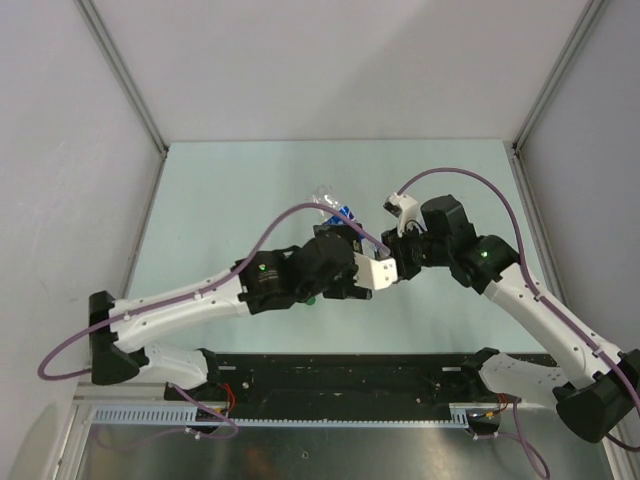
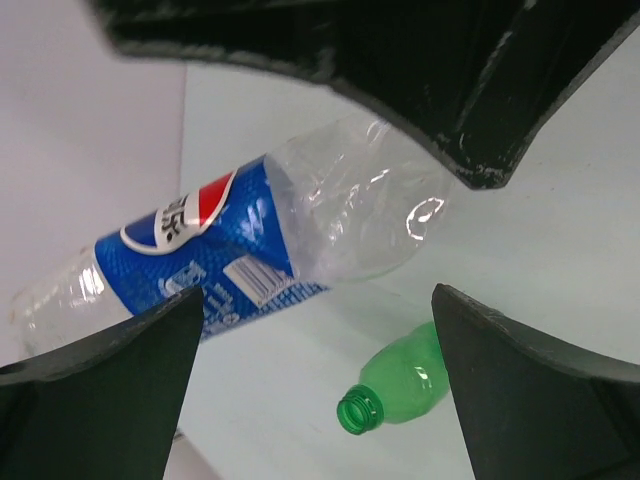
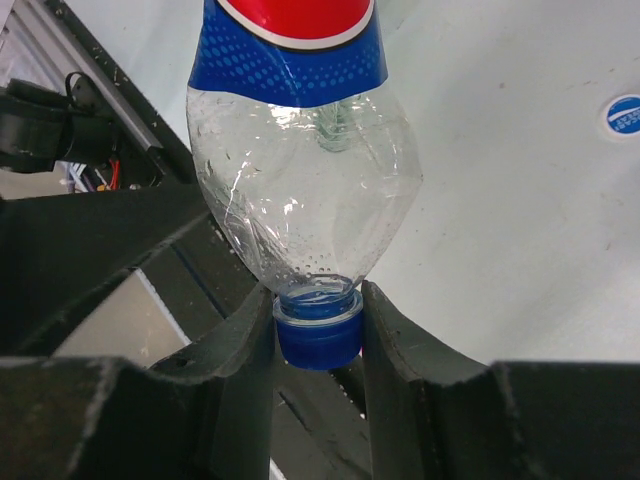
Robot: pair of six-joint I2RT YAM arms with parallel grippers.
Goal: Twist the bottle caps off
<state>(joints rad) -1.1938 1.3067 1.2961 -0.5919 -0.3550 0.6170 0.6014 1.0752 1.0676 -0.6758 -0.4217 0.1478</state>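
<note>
My right gripper (image 3: pixel 318 312) is shut on the blue cap (image 3: pixel 318 338) of a clear bottle (image 3: pixel 300 170) with a blue and red label, one finger pressed to each side of the cap. The bottle is held above the table and reaches away from the jaws. In the left wrist view this same bottle (image 2: pixel 260 245) crosses just beyond my left gripper (image 2: pixel 318 300), which is open and touches nothing. Below it on the table lies a green bottle (image 2: pixel 405 382) with a bare, uncapped neck (image 2: pixel 360 412). From above, the bottle (image 1: pixel 330 205) shows past the left gripper (image 1: pixel 340 238) and the right gripper (image 1: pixel 380 256).
A small round blue cap (image 3: pixel 622 115) lies loose on the pale table (image 1: pixel 220 200) to the right of the held bottle. Both arms meet in the middle of the table. A black and metal rail (image 1: pixel 340 385) runs along the near edge.
</note>
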